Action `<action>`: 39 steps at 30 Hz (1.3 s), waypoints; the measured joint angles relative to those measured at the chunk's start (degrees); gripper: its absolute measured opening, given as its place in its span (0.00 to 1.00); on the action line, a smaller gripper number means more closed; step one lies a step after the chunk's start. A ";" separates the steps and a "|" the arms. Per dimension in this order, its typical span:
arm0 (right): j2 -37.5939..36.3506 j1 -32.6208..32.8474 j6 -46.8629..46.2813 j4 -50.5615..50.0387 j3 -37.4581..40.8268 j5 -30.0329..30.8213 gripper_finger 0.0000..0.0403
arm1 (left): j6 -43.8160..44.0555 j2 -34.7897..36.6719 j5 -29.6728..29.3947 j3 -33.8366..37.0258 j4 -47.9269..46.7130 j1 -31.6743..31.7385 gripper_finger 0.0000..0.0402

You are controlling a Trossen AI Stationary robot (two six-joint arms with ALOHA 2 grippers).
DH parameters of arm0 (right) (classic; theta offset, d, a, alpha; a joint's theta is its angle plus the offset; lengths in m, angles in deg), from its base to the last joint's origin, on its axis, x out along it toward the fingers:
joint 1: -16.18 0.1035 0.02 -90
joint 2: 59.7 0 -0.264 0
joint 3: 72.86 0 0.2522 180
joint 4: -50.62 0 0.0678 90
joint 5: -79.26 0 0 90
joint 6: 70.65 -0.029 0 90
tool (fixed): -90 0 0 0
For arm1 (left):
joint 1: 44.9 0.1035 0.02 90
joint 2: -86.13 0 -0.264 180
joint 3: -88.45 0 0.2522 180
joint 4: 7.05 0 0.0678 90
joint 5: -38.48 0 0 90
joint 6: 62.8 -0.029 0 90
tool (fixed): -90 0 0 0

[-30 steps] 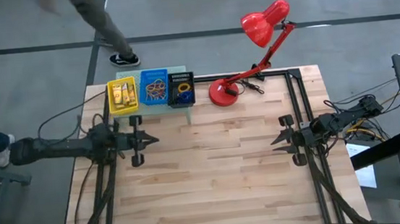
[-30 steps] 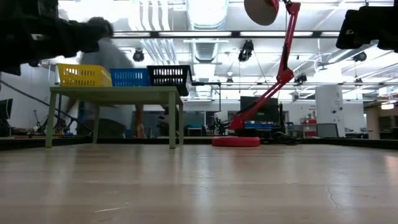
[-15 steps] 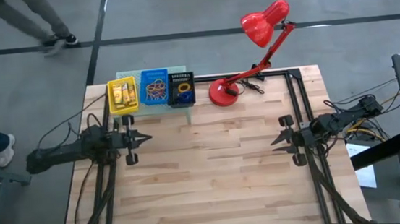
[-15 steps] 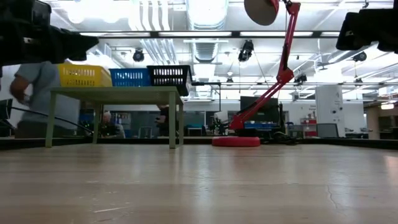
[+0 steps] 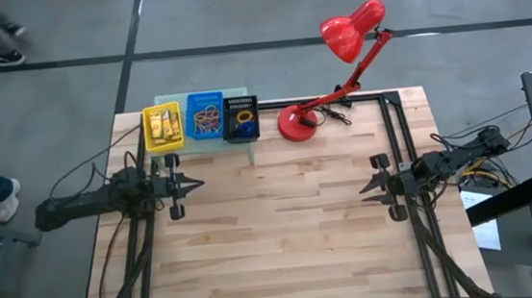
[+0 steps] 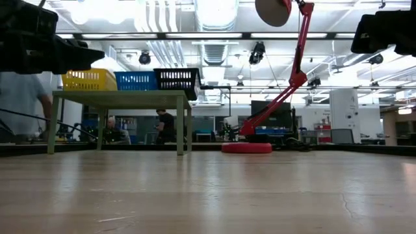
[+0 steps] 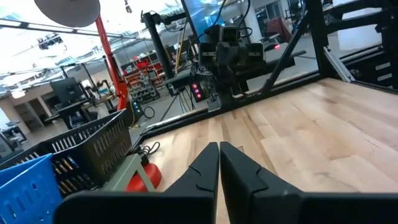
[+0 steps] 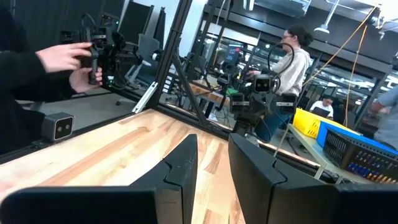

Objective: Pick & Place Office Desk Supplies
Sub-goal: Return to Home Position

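Observation:
The office desk supplies lie in three small baskets on a pale green shelf [image 6: 120, 97] at the table's far left. Yellow packets fill the yellow basket [image 5: 163, 126]. Coloured rubber-band loops are in the blue basket [image 5: 207, 116], and small rings in the black one [image 5: 242, 119]. My left gripper [image 5: 200, 184] hangs level above the wood just near of the shelf, shut and holding nothing [image 7: 219, 152]. My right gripper [image 5: 363, 188] hangs level at the table's right side, open with nothing between its fingers [image 8: 211, 149].
A red desk lamp stands with its base [image 5: 296, 123] at the far middle and its head [image 5: 352, 28] beyond the far edge. Black frame rails [image 5: 394, 123] run along the far right. People stand beyond the table [image 6: 19, 104]. Bare wood [image 5: 283, 234] lies between the arms.
My left gripper has drawn back a little toward the table's left edge and sunk, tipping to level, still shut. A person behind the table has walked off to the left.

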 joint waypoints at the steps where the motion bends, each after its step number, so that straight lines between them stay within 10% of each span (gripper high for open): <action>1: 0.00 0.00 0.00 0.01 0.00 -0.01 0.21 | -0.01 -0.06 0.00 0.02 -0.01 0.00 0.05; 39: 0.00 0.00 0.00 0.01 0.02 0.04 0.21 | 0.02 -0.12 -0.04 0.07 0.07 0.00 0.06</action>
